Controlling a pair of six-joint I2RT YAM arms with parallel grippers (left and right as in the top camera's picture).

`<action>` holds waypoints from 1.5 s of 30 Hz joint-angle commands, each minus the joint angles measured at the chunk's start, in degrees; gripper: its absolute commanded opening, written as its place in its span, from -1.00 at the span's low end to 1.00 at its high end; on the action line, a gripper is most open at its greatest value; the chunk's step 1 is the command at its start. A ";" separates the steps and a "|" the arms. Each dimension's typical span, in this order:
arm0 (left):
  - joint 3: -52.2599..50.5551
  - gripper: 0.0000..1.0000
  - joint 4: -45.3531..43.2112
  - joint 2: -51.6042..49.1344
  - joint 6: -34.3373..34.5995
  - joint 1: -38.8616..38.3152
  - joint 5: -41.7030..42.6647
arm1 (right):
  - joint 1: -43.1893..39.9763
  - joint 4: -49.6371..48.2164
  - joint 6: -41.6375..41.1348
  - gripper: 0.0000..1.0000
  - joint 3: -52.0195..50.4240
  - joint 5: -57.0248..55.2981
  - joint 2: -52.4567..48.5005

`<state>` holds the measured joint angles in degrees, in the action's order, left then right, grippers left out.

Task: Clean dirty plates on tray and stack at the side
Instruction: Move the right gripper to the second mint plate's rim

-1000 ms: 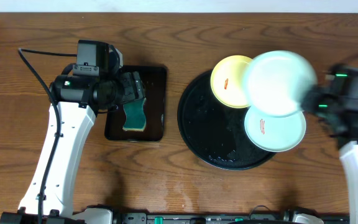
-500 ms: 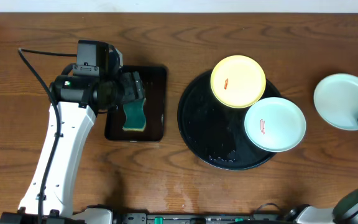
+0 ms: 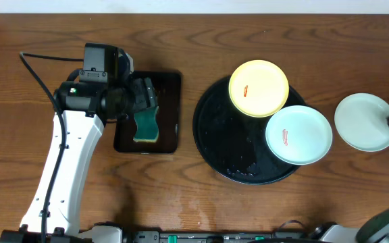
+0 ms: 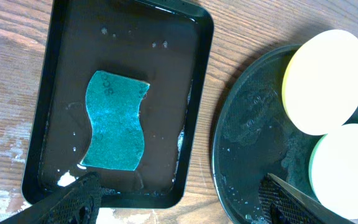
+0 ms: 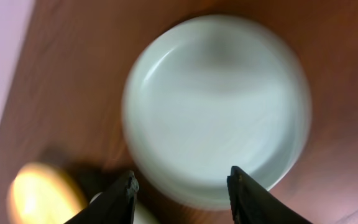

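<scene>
Unsmeared mint plate [image 3: 365, 121] is lying on the table [image 3: 356, 40] right of the round tray [image 3: 211, 128], starting the stack; right gripper [image 5: 182, 175] is standing spread, seemingly clear of it (blurred view). Yellow plate [image 3: 258, 88] and smeared mint plate [image 3: 298, 135] are waiting on the tray for wiping; left gripper [image 4: 182, 186] is hovering wide open over the sponge [image 4: 115, 121]

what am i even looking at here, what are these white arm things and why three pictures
These are two robot arms at a wooden table, each ending in a two-finger gripper. The wide picture looks straight down from above; the other two come from small cameras on each wrist. The left gripper hangs open over a rectangular tray holding a teal sponge. The round black tray carries a yellow plate and a mint plate, both with a red smear. A second mint plate lies on the table by the right gripper, whose jaws are apart. Nothing is held.
</scene>
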<state>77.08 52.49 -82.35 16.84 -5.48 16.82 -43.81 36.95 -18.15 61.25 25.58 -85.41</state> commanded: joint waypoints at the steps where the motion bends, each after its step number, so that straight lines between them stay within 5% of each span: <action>1: 1.16 0.64 0.15 0.04 -0.33 -0.07 0.52 | 5.79 6.08 8.26 -0.07 0.59 5.16 3.72; 6: 1.16 0.64 0.15 0.04 -0.33 -0.07 0.52 | 17.55 16.28 9.20 -0.07 -0.24 -12.22 4.02; 13: 1.16 0.63 0.15 0.04 -0.33 -0.07 0.50 | 29.29 9.94 1.90 -0.10 -4.66 -33.24 2.29; 21: 1.16 0.64 0.15 0.04 -0.33 -0.07 0.50 | 31.26 1.70 3.26 -0.34 -8.07 -27.63 -2.73; 29: 1.16 0.64 0.15 0.04 -0.33 -0.07 0.50 | 31.32 2.93 3.61 -0.95 -8.07 -27.39 -3.30; 45: 1.16 0.64 0.15 0.04 -0.33 -0.07 0.52 | 33.64 10.19 7.65 -0.96 -8.07 -20.81 6.78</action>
<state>77.08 52.49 -82.35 16.84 -5.48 16.82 -10.90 46.85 -12.08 53.28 4.01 -79.66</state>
